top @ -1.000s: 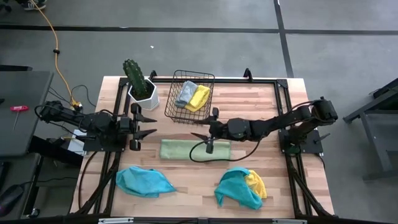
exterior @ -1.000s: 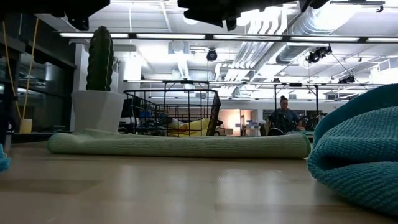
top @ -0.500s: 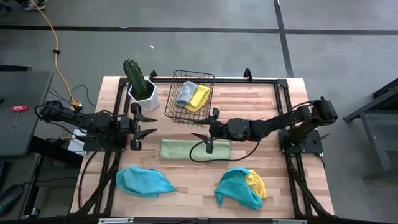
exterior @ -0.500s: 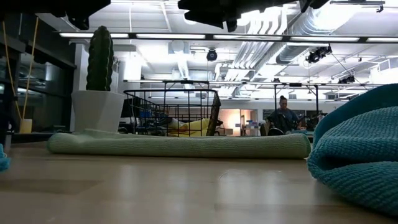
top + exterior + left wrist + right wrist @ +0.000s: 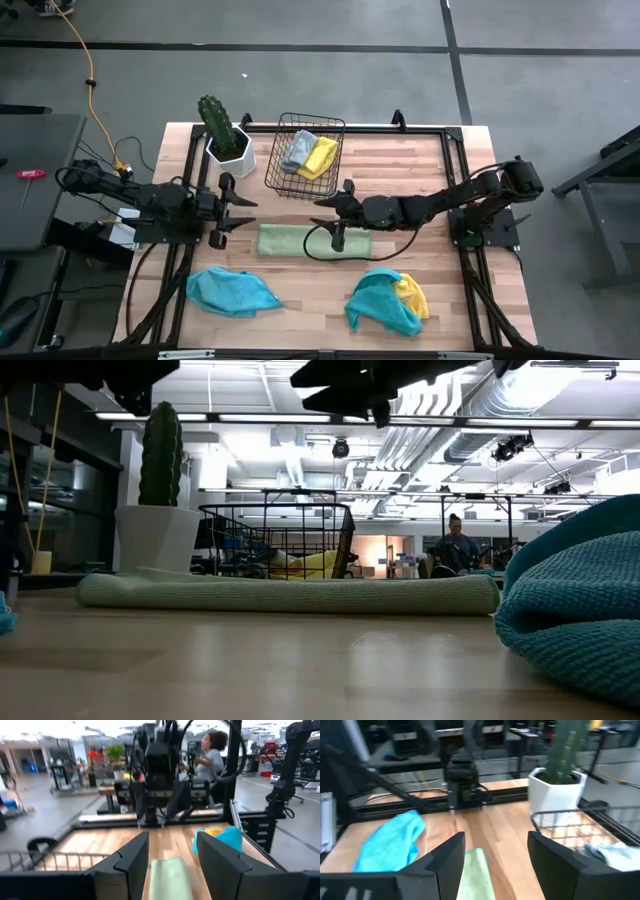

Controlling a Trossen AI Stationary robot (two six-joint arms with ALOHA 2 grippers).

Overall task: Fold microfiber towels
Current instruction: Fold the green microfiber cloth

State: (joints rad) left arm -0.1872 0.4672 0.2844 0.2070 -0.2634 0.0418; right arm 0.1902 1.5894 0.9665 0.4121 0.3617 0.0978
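A folded light green microfiber towel lies flat on the middle of the table as a long strip. My left gripper hovers open and level above the table, just off the strip's left end. My right gripper hovers open above the strip's right half, facing the left one. Neither touches cloth. A crumpled teal towel rests near the front left. A teal towel bunched with a yellow one rests at the front right.
A black wire basket at the back holds a grey towel and a yellow towel. A cactus in a white pot stands to its left. Bare wood lies between the strip and the front towels. A person sits in the room beyond.
Both wrists have rolled a little about their own pointing lines while staying where they were; the right gripper's fingers now stand more steeply in the high view. The green strip and the other towels have not moved.
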